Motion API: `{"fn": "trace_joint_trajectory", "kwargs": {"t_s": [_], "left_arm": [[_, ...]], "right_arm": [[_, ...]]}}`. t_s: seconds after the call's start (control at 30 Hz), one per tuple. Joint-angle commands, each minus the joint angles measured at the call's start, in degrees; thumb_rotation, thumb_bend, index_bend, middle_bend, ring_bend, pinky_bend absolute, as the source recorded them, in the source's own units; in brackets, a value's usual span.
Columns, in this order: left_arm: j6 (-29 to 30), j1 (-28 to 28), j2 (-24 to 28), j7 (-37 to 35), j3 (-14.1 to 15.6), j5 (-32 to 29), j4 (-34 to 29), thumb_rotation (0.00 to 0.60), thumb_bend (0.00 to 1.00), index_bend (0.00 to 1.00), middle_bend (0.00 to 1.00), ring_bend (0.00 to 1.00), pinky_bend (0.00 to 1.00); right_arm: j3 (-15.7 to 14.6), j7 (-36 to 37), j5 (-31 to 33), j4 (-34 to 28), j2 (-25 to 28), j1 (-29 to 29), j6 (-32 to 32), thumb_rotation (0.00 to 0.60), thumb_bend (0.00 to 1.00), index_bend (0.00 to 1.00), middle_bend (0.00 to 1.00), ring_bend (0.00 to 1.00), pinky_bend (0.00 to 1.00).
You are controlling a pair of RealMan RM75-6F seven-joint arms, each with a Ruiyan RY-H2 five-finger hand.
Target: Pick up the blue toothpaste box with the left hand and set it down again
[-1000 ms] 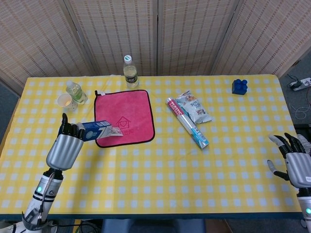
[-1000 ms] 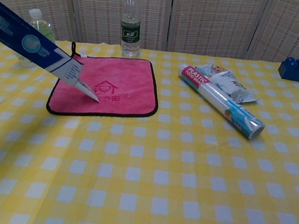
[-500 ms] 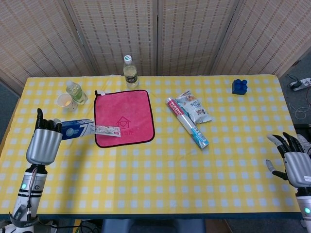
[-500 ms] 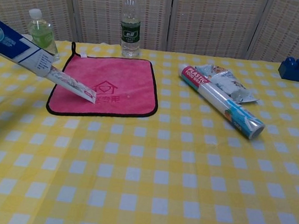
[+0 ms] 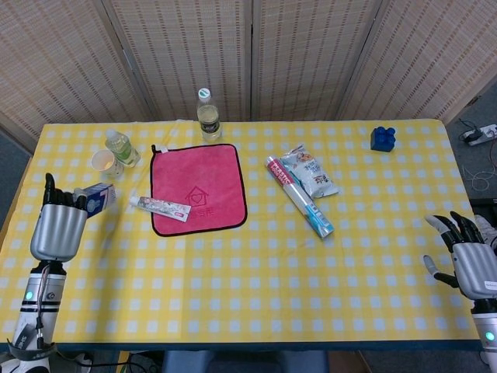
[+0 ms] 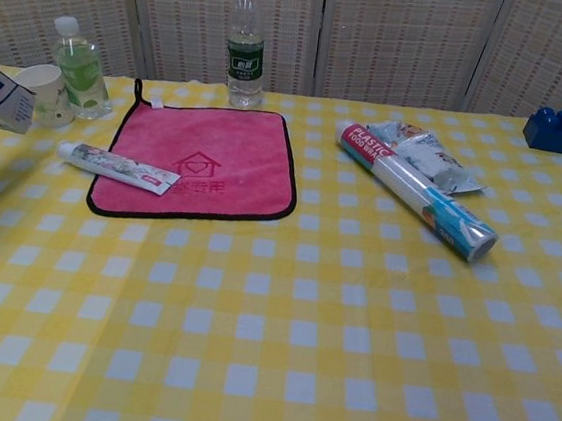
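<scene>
Beige woven-reed folding screen panels (image 5: 248, 54) behind the table's far edge; yellow-and-white checked tablecloth (image 5: 256, 287); grey floor (image 5: 12, 167) beside its left edge.

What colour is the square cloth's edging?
Black, around the pink square cloth; clearest in the chest view.

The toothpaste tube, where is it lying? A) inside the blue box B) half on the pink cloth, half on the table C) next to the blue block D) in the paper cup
B: the tube lies with one end on the pink cloth and its cap end on the table, clear of the box.
</scene>
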Motion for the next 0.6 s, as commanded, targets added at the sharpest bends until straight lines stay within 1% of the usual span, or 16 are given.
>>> {"fn": "trace_joint_trajectory", "kwargs": {"t_s": [0.03,0.13,0.2,0.27,0.47,0.6], "left_arm": [[-1.61,-0.14,0.78,-3.14,1.23,4.02,-0.88,0.600,0.23,0.29,0.43,0.33,0.08],[-3.93,-0.47,1.45,-8.03,2.22,7.81,-1.71,0.600,0.23,0.30,0.43,0.33,0.08],[-5.61,-0.97,1.82,-13.25,2.25,11.00,-1.52,0.600,0.23,0.30,0.43,0.33,0.08],[-6.42,-1.50,1.74,-18.35,2.20,15.41,0.27,0.600,0.23,0.30,0.43,0.33,0.08],[-6.16,-2.35,-0.20,-29.15,1.85,25.36,4.75,0.600,0.23,0.31,0.43,0.33,0.08],[-7.96,-3.01,-0.82,-37.48,2.23,28.41,5.17,0.600,0.22,0.31,0.43,0.33,0.08]], "right_arm": [[-0.04,-0.10,0.02,0.00,-0.05,0.04,-0.08,0.600,0.32,0.15,0.17,0.04,0.07],[-0.03,-0.20,-0.01,-0.07,-0.06,0.00,0.09,0.600,0.32,0.16,0.17,0.04,0.07],[-0.02,-0.25,-0.06,-0.19,0.01,-0.08,0.30,0.600,0.32,0.15,0.17,0.04,0.07],[-0.05,-0.34,-0.04,-0.32,0.14,-0.15,0.40,0.600,0.32,0.15,0.17,0.04,0.07],[-0.10,-0.63,0.26,-0.64,0.29,-0.33,0.45,0.600,0.32,0.16,0.17,0.04,0.07],[-0.11,-0.84,0.30,-0.81,0.28,-0.31,0.39,0.600,0.32,0.16,0.17,0.04,0.07]]}}
